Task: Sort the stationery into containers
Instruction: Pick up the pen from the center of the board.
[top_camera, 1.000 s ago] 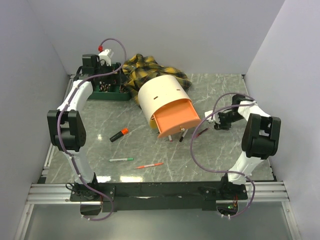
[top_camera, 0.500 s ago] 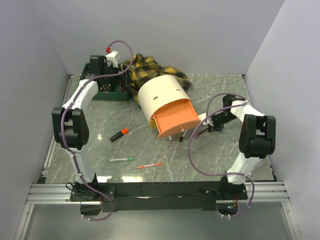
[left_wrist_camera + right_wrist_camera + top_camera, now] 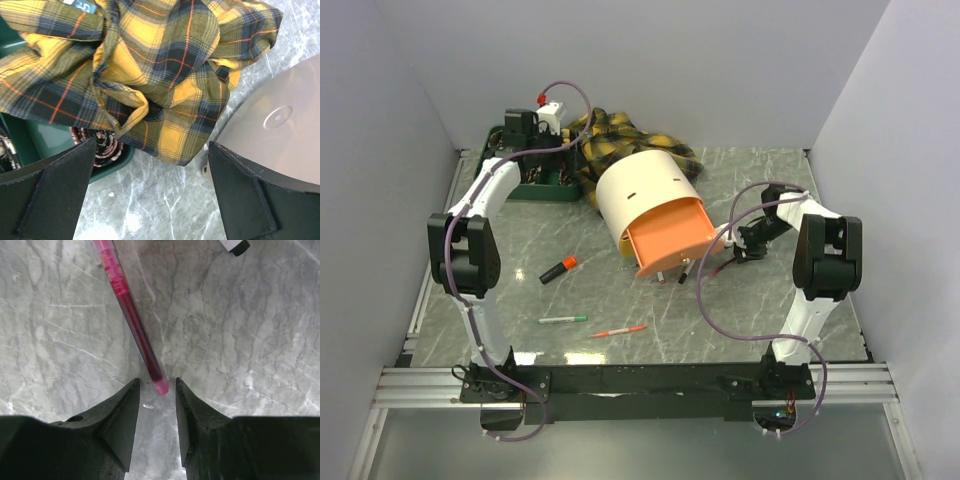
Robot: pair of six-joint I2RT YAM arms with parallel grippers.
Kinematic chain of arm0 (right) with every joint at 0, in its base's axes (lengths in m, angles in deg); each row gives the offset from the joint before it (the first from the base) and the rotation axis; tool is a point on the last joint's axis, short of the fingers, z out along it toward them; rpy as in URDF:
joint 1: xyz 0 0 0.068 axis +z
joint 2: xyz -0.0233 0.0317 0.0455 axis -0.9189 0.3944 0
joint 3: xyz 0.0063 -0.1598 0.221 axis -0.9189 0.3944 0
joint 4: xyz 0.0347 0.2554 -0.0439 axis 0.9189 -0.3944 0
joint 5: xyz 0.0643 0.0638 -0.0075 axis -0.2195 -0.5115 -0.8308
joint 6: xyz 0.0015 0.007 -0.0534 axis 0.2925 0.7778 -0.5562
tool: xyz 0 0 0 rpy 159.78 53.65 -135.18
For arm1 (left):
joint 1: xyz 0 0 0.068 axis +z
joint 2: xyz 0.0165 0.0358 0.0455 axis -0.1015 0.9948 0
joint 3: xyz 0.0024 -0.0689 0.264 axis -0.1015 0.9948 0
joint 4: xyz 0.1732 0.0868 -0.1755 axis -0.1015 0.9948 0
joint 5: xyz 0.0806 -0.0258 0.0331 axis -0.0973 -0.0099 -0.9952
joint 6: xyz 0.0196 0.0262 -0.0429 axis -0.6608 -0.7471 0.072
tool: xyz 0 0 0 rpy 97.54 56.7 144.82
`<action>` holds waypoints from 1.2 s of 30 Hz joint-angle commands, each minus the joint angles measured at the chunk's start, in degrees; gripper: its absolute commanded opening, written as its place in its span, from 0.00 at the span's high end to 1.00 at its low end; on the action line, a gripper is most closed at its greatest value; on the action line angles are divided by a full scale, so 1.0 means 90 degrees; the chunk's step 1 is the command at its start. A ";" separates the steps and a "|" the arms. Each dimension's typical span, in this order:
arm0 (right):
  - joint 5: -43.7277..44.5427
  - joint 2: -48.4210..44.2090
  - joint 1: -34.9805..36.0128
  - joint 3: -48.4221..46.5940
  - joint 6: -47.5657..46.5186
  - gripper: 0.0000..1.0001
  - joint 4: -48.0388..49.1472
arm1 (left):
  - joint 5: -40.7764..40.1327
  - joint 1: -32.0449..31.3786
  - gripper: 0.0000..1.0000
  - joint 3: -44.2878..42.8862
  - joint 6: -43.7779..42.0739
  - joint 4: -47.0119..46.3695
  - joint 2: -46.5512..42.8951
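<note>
right gripper (image 3: 157,390): jaws apart, straddling only the tip of the thin pink-red plastic pen (image 3: 131,315)
pen: on the grey marble table (image 3: 240,340), right half, near the orange plastic tray (image 3: 670,235)
left gripper (image 3: 150,170): jaws wide apart, empty, over the yellow-and-black plaid cloth (image 3: 150,60)
risk: end-only pinch, pen could swivel out
writing: cloth tag (image 3: 82,4) cut off, unreadable

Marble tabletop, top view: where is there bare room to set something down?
Free: the far right corner of the tabletop, between cream drum and wall; the near stretch between red pen and right arm. Crowded: before the orange tray, where pens lie, and far left, plaid cloth against green tray.
</note>
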 commanded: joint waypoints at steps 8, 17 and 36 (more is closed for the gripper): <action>0.0568 0.0207 -0.0001 -0.0220 -0.2212 0.79 -0.0369 | -0.0069 -0.0227 0.01 -0.0569 -0.0117 0.0000 0.0350; 0.0539 -0.0611 -0.0577 0.0004 -0.1860 0.93 -0.0320 | -0.0020 -0.0256 0.01 -0.0618 -0.0107 -0.0029 0.0273; -0.1657 -0.5475 -0.1017 0.0865 -0.2427 0.98 -0.2556 | 0.0419 -0.0110 0.01 -0.0755 0.0156 -0.0273 -0.0157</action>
